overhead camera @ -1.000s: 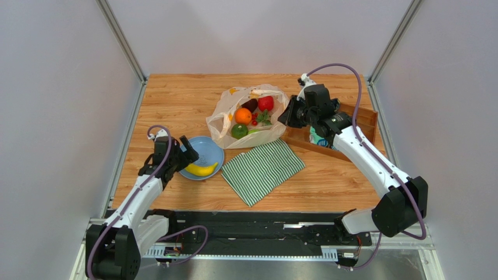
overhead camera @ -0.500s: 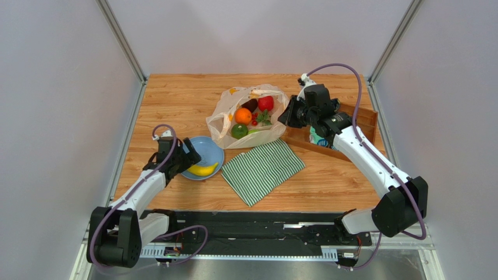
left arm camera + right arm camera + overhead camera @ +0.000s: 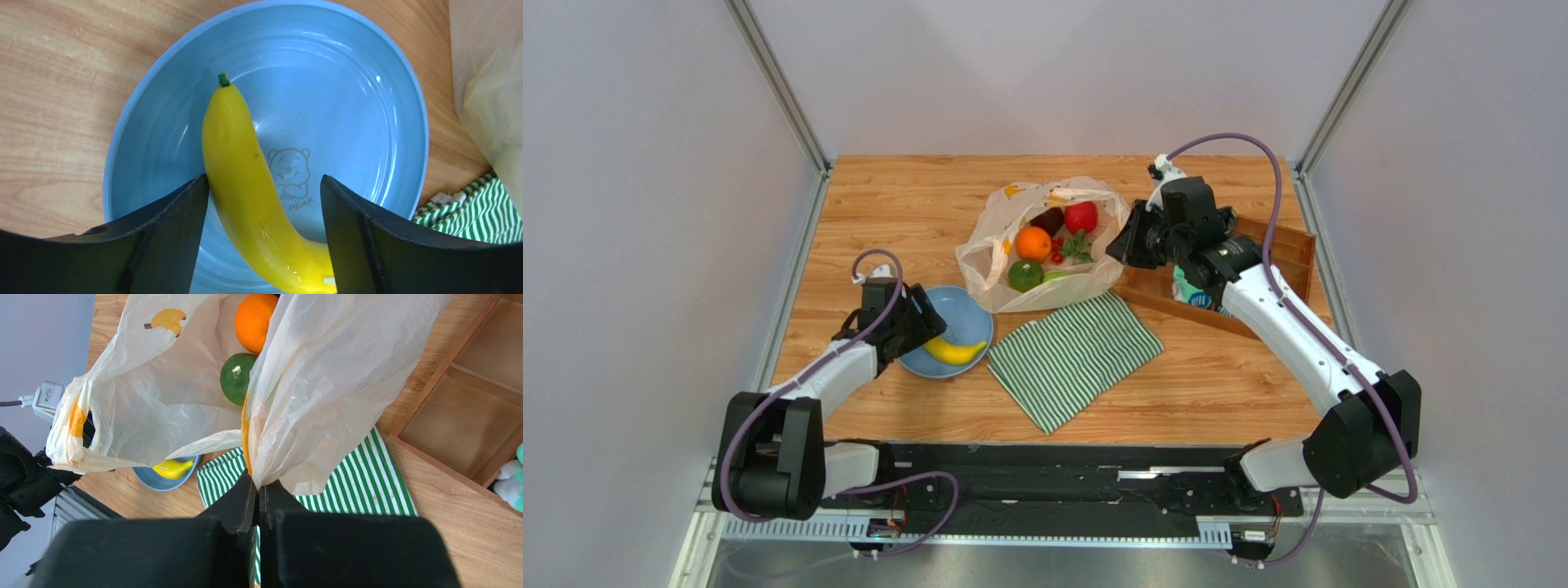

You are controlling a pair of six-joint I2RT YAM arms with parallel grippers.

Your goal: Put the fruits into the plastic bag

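A yellow banana lies on a blue plate. My left gripper is open, its fingers either side of the banana, low over the plate. The translucent plastic bag holds an orange, a green apple, a red apple, a dark fruit and red berries. My right gripper is shut on the bag's right edge, holding it up.
A green-striped cloth lies in front of the bag, right of the plate. A wooden tray with soft items stands at the right. The table's left edge is close to my left arm.
My left gripper has moved right and forward over the plate, until its open fingers straddle the banana. My right gripper and the bag have not moved.
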